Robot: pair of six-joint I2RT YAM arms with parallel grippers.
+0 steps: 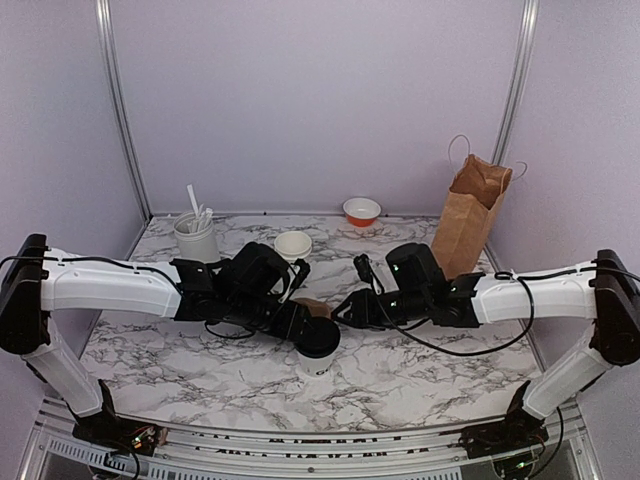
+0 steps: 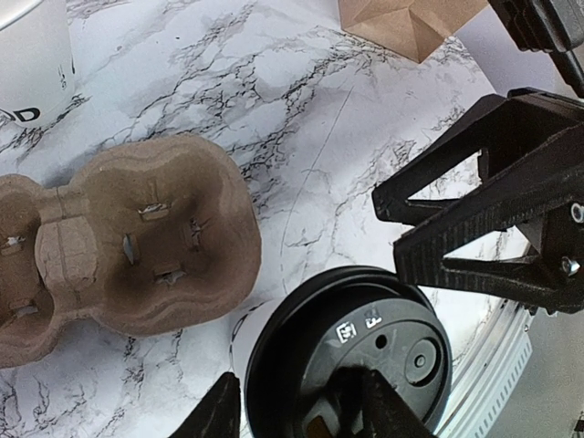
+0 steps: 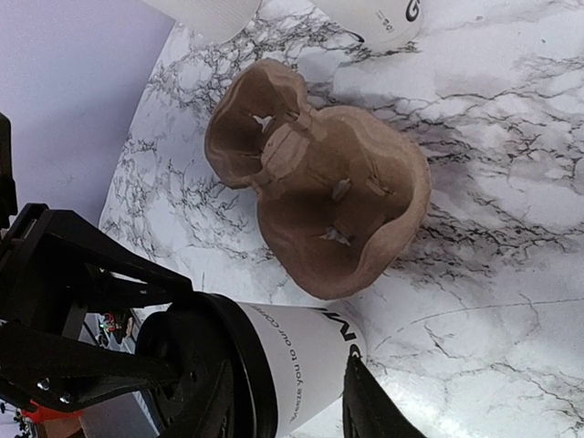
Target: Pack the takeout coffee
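The takeout coffee (image 1: 318, 345), a white cup with dark lettering and a black lid (image 2: 351, 360), stands on the marble table between both arms. My left gripper (image 1: 300, 325) comes in from the left, shut on the cup at its top. One of its fingers (image 2: 217, 412) sits by the cup wall and the other lies on the lid. My right gripper (image 1: 345, 312) reaches in from the right and is part open by the cup, not yet holding it.
A brown pulp cup carrier (image 2: 119, 246) lies on the table just behind the cup. An open brown paper bag (image 1: 470, 215) stands at the back right. A utensil holder (image 1: 197, 238), a lidless cup (image 1: 293, 245) and an orange bowl (image 1: 361, 210) stand along the back.
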